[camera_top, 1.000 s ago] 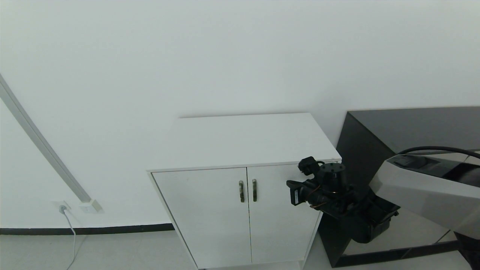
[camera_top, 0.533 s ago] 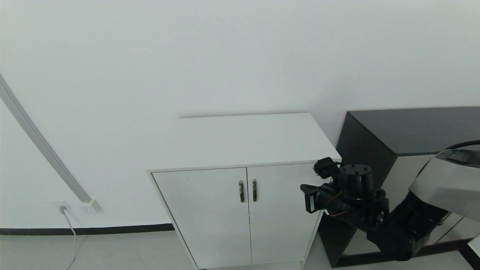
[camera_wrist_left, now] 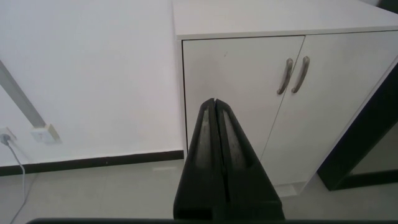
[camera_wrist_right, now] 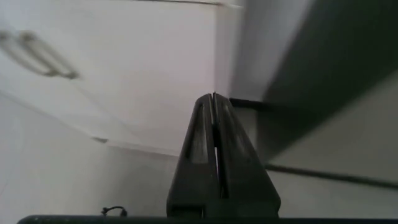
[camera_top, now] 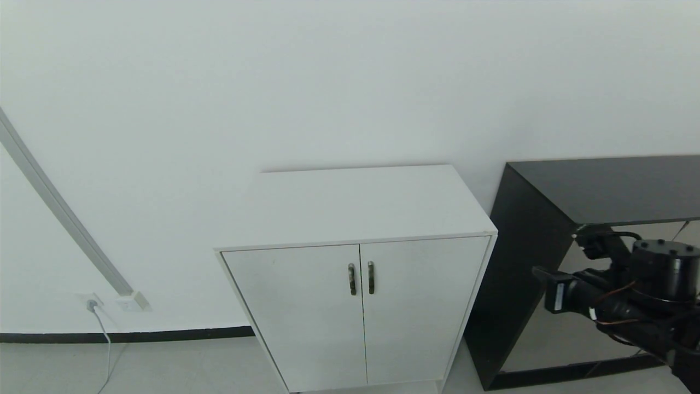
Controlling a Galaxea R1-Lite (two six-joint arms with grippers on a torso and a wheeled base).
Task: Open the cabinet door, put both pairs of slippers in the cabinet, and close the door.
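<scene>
White wall (camera_top: 350,82), pale floor (camera_top: 164,366), black skirting (camera_top: 126,335) along the join. A grey conduit strip (camera_top: 60,213) slants down to a wall socket (camera_top: 90,302) with one cord (camera_top: 106,339) plugged in.

Cabinet (camera_top: 355,208): white, standing on the floor with its back to the wall. A black cabinet with grey doors is just beside it on the robot's right.

Count:
- 1 white cabinet
- 2 doors on the white cabinet, left door (camera_top: 295,312) and right door (camera_top: 415,306), both flush shut
- 2 upright bar handles, left handle (camera_top: 352,279) and right handle (camera_top: 371,277), side by side at the centre seam
- 1 black cabinet
- 1 socket
- 1 cord

Right arm (camera_top: 651,290): low, in front of the black cabinet, well apart from the handles. Right gripper (camera_wrist_right: 214,102): fingers (camera_wrist_right: 199,143) pressed together, holding nothing. Left gripper (camera_wrist_left: 215,106): facing the left door from a way off, fingers likewise pressed together and holding nothing.

Step, as I judge it: with both doors shut and neither gripper at a handle, this is either the moment before the door is opened or the moment after it is closed. Shut doors hide the inside, so I cannot tell which.

If it is the opening, the next move calls for:
- spreading one gripper's fingers
- bringing them around one handle; the right handle lies nearer the right arm
- pinching the bar
- pulling along the door's swing, hinge at the outer edge, without dragging the neighbouring handle
</scene>
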